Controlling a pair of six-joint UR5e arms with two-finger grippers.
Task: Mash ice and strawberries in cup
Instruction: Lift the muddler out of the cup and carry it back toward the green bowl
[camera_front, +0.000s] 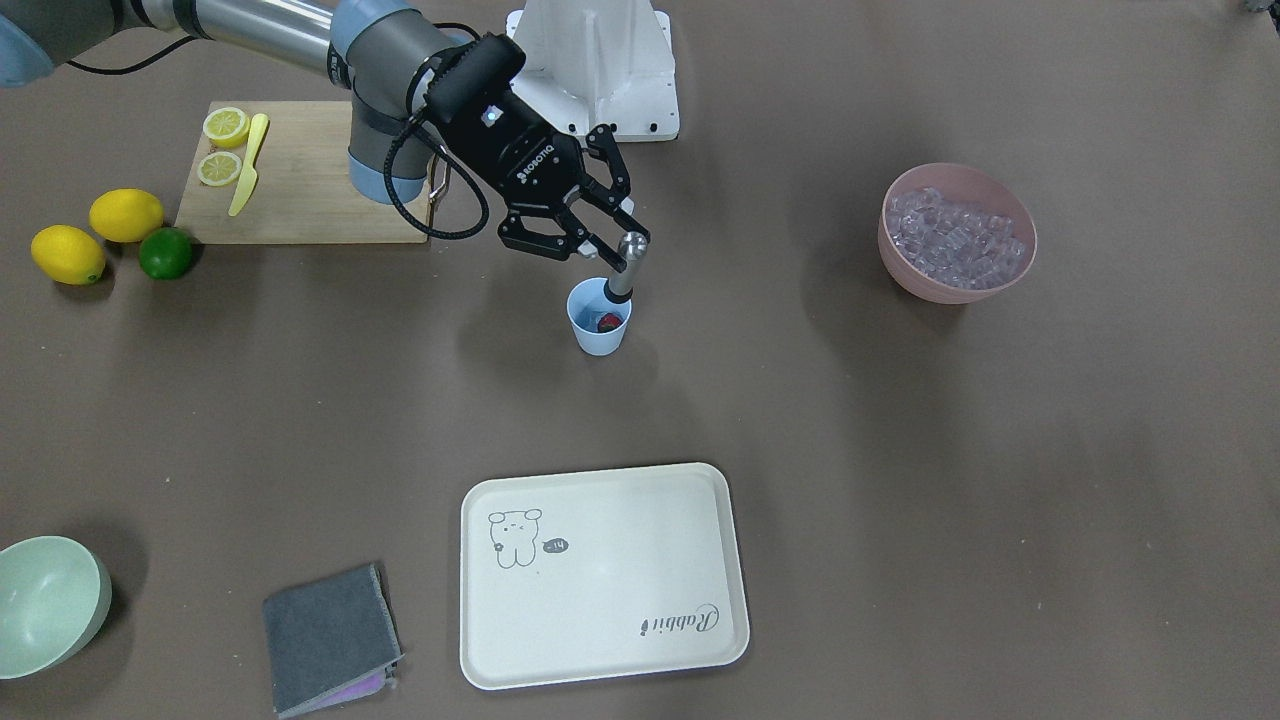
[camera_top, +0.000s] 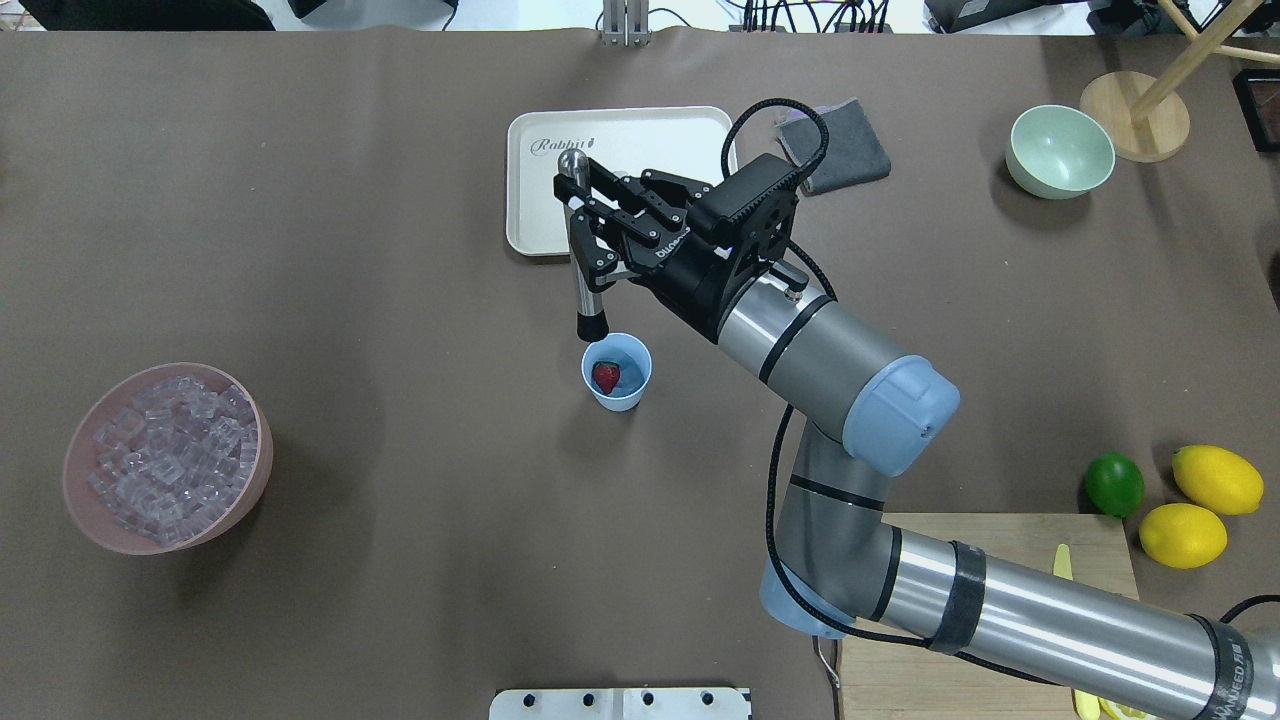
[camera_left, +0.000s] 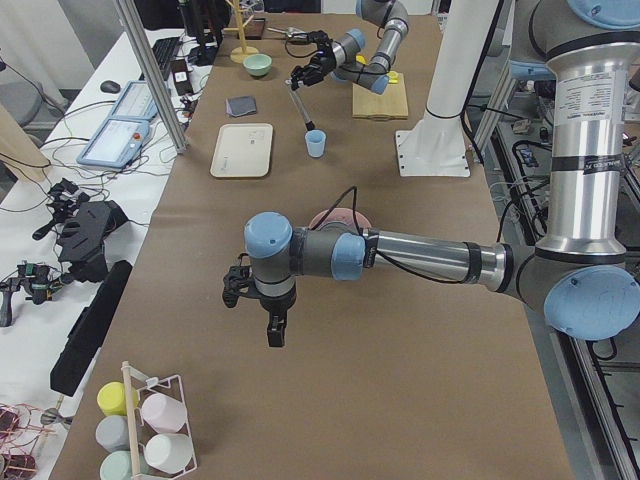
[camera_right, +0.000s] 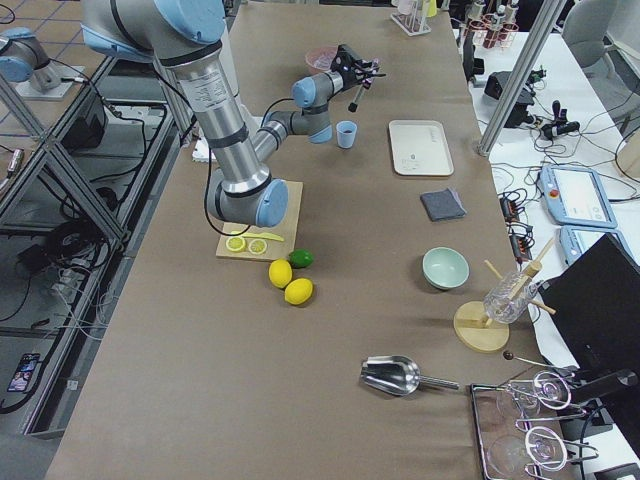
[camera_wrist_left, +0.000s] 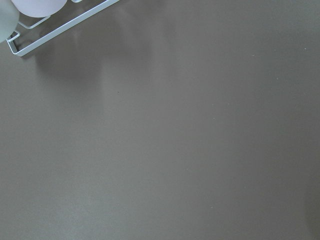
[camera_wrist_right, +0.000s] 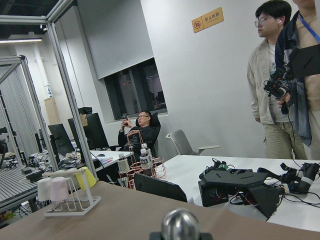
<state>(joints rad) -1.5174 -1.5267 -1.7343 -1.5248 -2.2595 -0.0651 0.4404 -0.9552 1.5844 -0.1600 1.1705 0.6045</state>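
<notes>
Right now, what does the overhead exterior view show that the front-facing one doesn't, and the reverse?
Only overhead: the wooden stand beside the green bowl. Only front-facing: the bear drawing on the tray, which the gripper hides from overhead. Both: the right gripper shut on the muddler at the cup, the strawberry inside, and ice in the pink bowl.

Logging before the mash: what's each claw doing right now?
Right claw: closed, holding the muddler.
Left claw: open, empty.
</notes>
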